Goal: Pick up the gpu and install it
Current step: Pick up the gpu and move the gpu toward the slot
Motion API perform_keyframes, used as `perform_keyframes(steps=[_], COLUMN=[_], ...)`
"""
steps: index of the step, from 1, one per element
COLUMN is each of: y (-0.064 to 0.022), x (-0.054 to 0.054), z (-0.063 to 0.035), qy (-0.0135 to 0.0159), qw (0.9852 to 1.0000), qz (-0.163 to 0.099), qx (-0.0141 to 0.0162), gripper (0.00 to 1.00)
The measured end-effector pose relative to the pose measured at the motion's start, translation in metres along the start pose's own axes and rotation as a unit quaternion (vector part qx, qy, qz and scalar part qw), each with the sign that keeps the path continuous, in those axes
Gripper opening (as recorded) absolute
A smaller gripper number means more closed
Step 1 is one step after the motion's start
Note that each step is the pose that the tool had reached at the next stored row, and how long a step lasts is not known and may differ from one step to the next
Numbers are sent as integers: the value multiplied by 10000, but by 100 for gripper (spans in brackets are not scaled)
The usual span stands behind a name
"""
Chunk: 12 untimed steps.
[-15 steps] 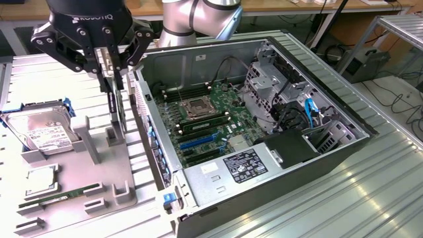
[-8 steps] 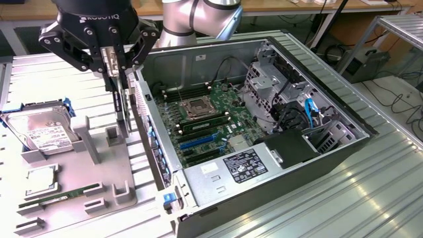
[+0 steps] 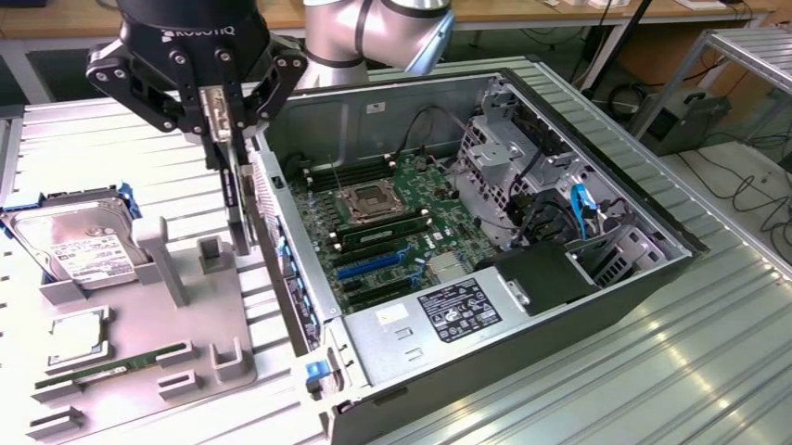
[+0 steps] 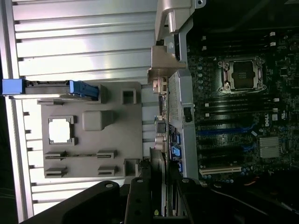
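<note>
The tool (image 3: 221, 130) is closed on the top edge of the gpu (image 3: 236, 199). It is a tight pinch, with the fingers partly shut and the thin card between them. The gpu hangs straight down, long and dark. It is over the gray holder (image 3: 124, 371), just beside the outer wall of the computer case (image 3: 619, 269), on the exterior view's left. I cannot tell if its low end is clear of the holder's little post (image 3: 210, 252).

I think the step in hand is carrying the card to the case. To do it well, the card should stay straight up and down and not swing. It needs to go high enough to pass over the case wall without bumping it. The grip should be firm, because the card is thin and could slip or tilt. Inside the case, the green board (image 3: 396, 222) has long blue slots (image 3: 371, 266), and the card's bottom edge must line up with a slot like that. Slow moves are best near the wall and the wires (image 3: 581, 209).

The arm (image 3: 371, 28) reaches in from the far side of the tabletop (image 3: 693, 371). Its wrist points the tool straight down, with the fingers over the holder, close to the case wall.
</note>
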State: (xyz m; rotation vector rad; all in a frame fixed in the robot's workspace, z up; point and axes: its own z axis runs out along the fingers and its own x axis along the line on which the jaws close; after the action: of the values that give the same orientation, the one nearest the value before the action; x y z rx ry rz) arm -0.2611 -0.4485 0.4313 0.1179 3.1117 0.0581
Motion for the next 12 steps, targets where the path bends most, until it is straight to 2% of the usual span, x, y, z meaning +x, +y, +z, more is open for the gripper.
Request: perform_keyframes(steps=[12], y=[8], x=[-109], z=[3], qy=[0], qw=[10000], qz=[0], qx=[0], gripper=[26])
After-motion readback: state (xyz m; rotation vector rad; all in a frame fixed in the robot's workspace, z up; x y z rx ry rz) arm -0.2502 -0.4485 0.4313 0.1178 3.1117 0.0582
